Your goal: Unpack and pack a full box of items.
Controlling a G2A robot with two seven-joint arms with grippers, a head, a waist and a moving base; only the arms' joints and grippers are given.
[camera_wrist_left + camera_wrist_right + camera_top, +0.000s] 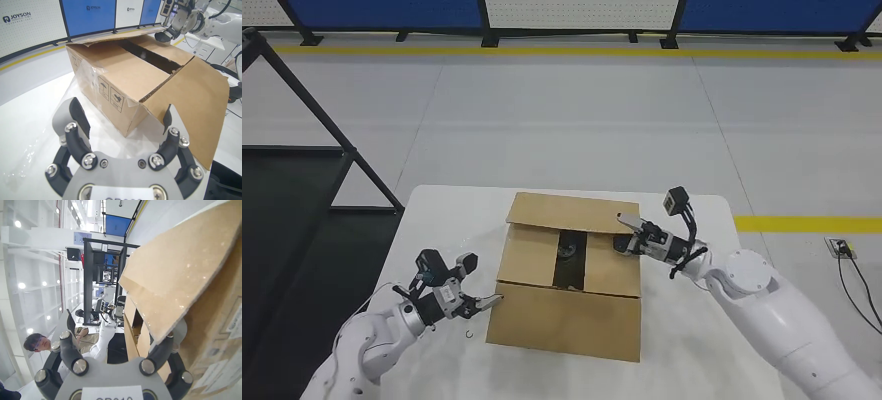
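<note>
A brown cardboard box point(564, 322) stands in the middle of the white table point(442, 215). Its top flaps are partly folded in, leaving a dark slot point(569, 258) where items show dimly. My left gripper point(482, 298) is open, low over the table, just off the box's near-left corner point(130, 130). Both its fingers point(79, 115) are apart with nothing between them. My right gripper point(627, 232) is open at the box's far-right top edge, also visible as the right gripper point(164, 37) from the left wrist. A raised flap point(170, 272) lies over one of its fingers, the other finger point(68, 321) is free.
Clear plastic film point(88, 75) clings to the box's side and lies crumpled on the table beside it. One long flap point(198, 113) hangs outward on the near side. A black rack point(302, 200) stands off the table's left edge.
</note>
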